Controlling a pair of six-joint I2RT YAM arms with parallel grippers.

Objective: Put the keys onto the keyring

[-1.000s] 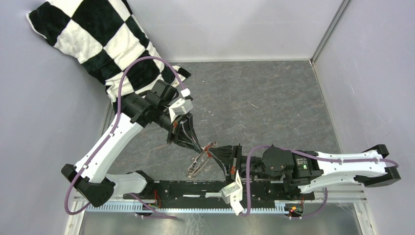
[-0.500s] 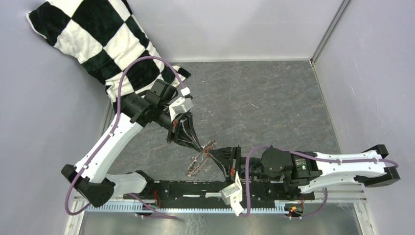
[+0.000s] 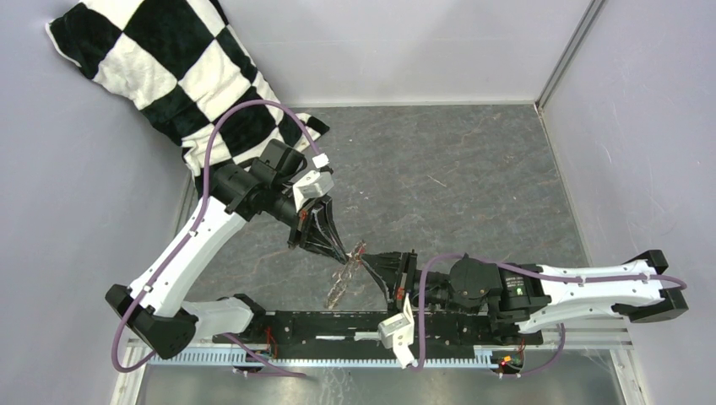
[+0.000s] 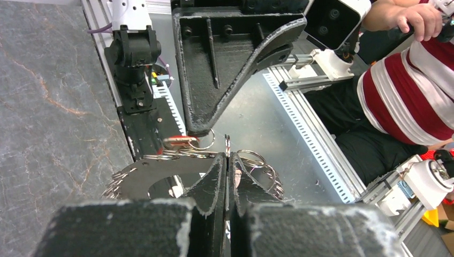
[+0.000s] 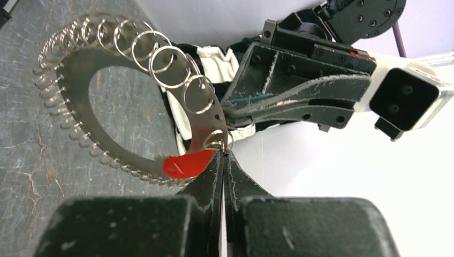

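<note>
Red key [image 5: 187, 164] in closed right gripper [image 5: 224, 156], left gripper [image 4: 227, 161] clamping keyring [image 5: 72, 96]

My left arm [image 3: 198, 236] angles down toward the middle, left jaws clamped together. My right arm [image 3: 583, 287] stretches low leftward, right jaws pinched tight, almost tip to tip.

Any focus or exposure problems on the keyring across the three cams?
Top external: even light, but the keyring is tiny, detail lost. Left wrist: keyring shaded and dark. Right wrist: keyring and red key sharp, background at right blown out white.
</note>
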